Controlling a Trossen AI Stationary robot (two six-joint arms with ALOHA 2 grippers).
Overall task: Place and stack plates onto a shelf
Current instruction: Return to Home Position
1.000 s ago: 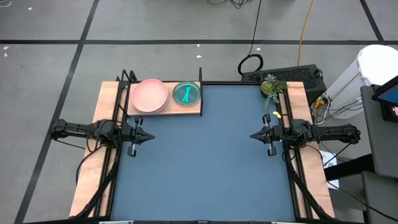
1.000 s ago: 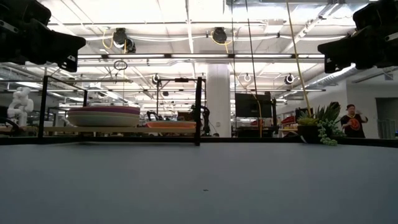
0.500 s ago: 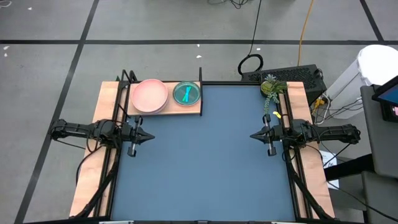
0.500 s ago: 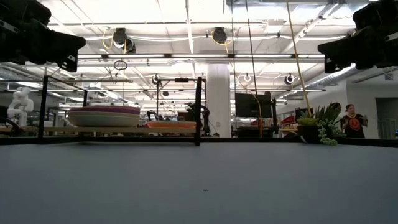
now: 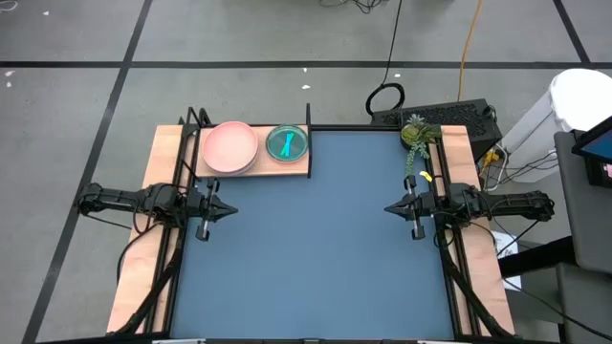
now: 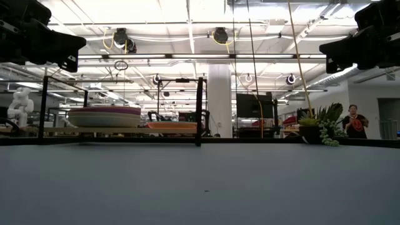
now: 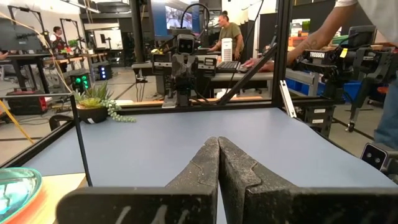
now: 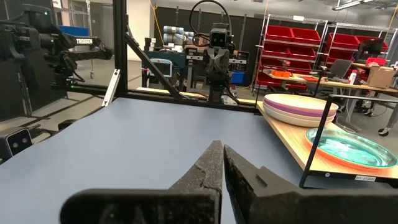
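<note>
The wooden shelf (image 5: 251,164) stands at the table's far left corner, between black uprights. On its left part rests a stack of large plates (image 5: 230,147) with a salmon pink one on top; cream and purple rims (image 8: 298,109) show below it. On its right part rests a stack of small plates topped by a teal one (image 5: 287,143), an orange rim (image 8: 339,163) under it. My left gripper (image 5: 234,211) hangs shut at the left edge, pointing level inward. My right gripper (image 5: 388,207) hangs shut at the right edge, facing it. Both are empty.
A potted plant (image 5: 418,134) stands at the table's far right corner. The blue tabletop (image 5: 311,248) lies bare between the two arms. People stand in the room beyond the table (image 6: 354,121).
</note>
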